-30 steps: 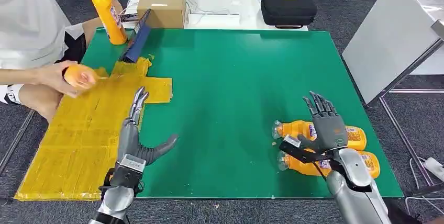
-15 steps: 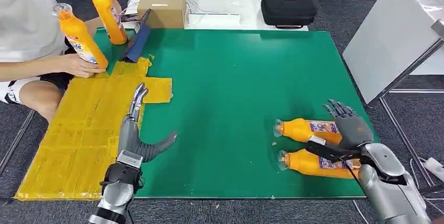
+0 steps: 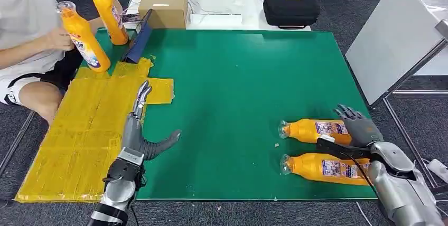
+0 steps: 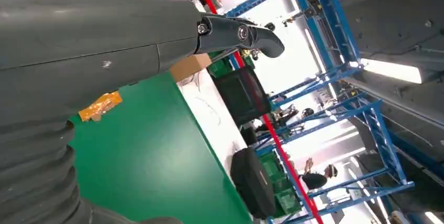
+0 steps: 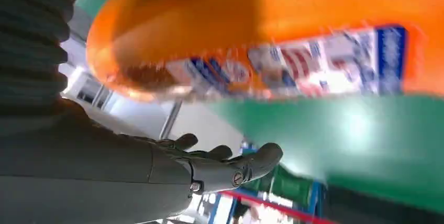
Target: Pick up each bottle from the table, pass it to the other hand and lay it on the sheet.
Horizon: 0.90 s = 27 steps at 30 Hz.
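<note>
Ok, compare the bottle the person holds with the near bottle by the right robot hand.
The person's bottle stands upright on the yellow sheet, steadied by a person's hand. The near bottle lies on its side on the green mat, unheld beside the right robot hand. Both are orange with labels.

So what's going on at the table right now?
Two orange plastic bottles lie on their sides on the green table mat: the nearer bottle and the farther bottle. The robot's right hand sits open at their bases, gripping neither. The left hand hovers open above the edge of the yellow sheet. A person's hand holds a third orange bottle upright at the sheet's far end; a fourth bottle stands behind it.
</note>
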Motion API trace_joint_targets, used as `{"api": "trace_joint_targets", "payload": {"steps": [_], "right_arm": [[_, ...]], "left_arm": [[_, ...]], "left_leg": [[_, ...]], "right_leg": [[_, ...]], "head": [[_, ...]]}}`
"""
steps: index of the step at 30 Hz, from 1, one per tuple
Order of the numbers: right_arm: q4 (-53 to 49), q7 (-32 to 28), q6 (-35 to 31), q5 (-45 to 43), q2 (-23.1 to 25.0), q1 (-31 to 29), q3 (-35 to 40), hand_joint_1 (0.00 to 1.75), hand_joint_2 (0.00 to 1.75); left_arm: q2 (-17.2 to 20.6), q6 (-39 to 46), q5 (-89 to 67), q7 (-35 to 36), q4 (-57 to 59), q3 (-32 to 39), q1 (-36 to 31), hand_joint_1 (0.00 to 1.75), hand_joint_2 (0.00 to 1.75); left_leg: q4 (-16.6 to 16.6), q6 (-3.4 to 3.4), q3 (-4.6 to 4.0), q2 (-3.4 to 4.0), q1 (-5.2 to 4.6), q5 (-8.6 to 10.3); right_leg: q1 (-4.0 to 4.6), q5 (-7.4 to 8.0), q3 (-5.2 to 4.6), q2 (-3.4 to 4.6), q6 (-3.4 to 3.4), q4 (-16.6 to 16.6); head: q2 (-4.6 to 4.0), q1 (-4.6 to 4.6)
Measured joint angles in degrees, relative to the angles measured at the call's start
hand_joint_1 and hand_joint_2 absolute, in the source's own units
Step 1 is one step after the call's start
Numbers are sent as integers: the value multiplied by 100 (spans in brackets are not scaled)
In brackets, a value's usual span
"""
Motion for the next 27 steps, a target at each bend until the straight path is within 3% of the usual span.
{"api": "trace_joint_targets", "payload": {"steps": [5, 6, 8, 10, 19, 22, 27], "right_arm": [[458, -209, 157, -74, -26, -121, 46, 0, 175], [505, -218, 159, -79, -31, -146, 52, 7, 175], [591, -225, 168, -79, -31, -195, 63, 141, 175], [664, -225, 183, -72, -31, -235, 76, 162, 175], [917, -212, 218, 33, -31, -412, 256, 162, 175], [950, -210, 218, 37, -31, -434, 284, 175, 175], [983, -61, 2, 61, 4, -455, 319, 175, 175]], "left_arm": [[0, -28, -2, -24, 78, -2, -77, 0, 175], [0, -31, -2, -26, 85, -2, -85, 0, 175], [0, -28, -2, -26, 105, -2, -107, 0, 175], [0, -28, -2, -31, 109, -2, -120, 0, 175], [0, -31, 9, -42, 120, -2, -131, 0, 175], [0, -31, 9, -42, 122, -2, -131, 0, 175], [0, -31, 9, -42, 149, -9, -131, 0, 175]], "left_leg": [[0, 0, -1, -3, 0, 0], [0, 0, -1, -1, 0, -1], [0, 0, 0, 0, 0, -1], [0, 0, 0, -2, 0, -1], [0, 2, 1, -2, 0, 1], [0, 2, 1, -2, 0, 1], [0, 2, 1, -1, 0, 1]], "right_leg": [[0, 1, 2, 0, 3, 0], [0, 1, 2, 0, 2, 0], [0, 1, 1, 0, 3, 0], [0, 1, 2, 0, 3, 0], [0, 1, 2, 0, 3, 0], [0, 1, 3, 0, 3, 0], [1, 1, 4, 0, 3, 0]], "head": [[-2, 0], [-2, 0], [-2, 0], [-2, 0], [-2, 2], [-2, 0], [-2, 2]]}}
